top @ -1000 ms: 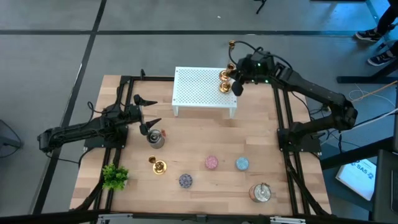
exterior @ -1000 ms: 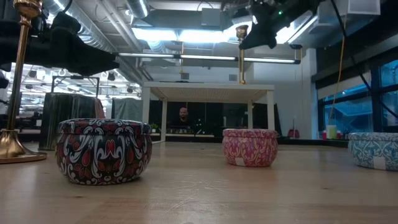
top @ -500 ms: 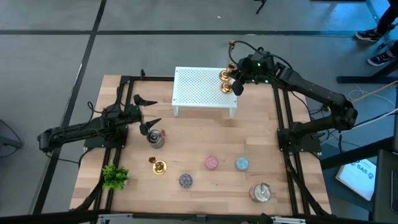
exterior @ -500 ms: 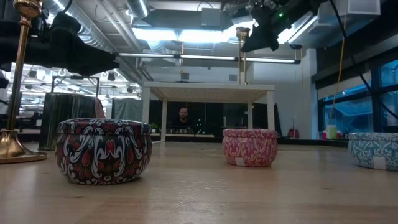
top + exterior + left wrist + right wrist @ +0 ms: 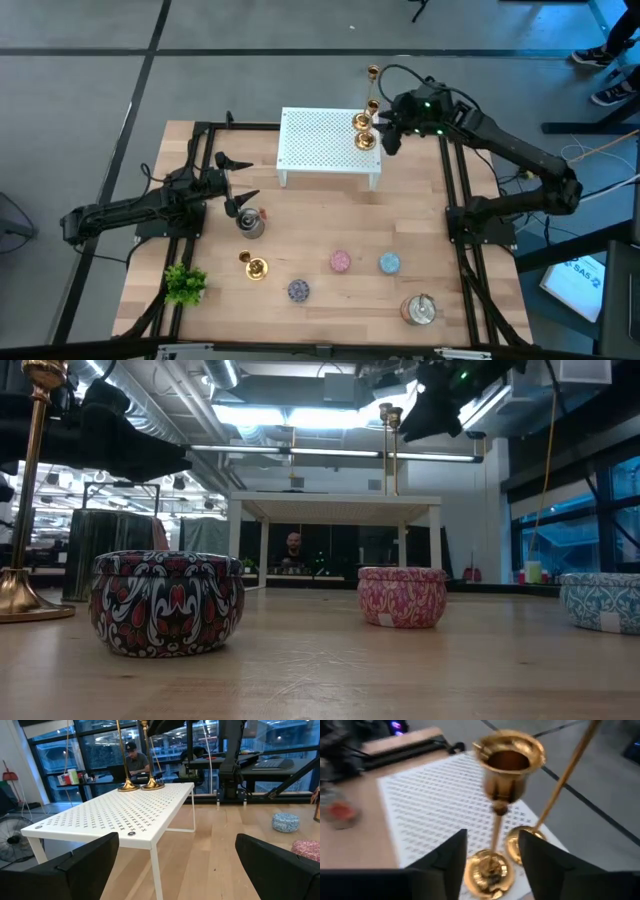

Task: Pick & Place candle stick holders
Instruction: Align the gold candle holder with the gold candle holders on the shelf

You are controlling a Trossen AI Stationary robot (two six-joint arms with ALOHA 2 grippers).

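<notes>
Brass candle stick holders (image 5: 365, 131) (paired) beside right gripper (image 5: 392, 138)

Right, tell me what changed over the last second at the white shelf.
The right gripper has let go of the candlestick holder it set on the white perforated shelf and begun to draw back; its fingers now stand open, with the stem free between them. That holder stands upright beside a second one. The left gripper, the tins and the holder on the table stayed put.

tall candlestick (image 5: 30, 490) top cropped, person (image 5: 292, 547) tiny
</notes>
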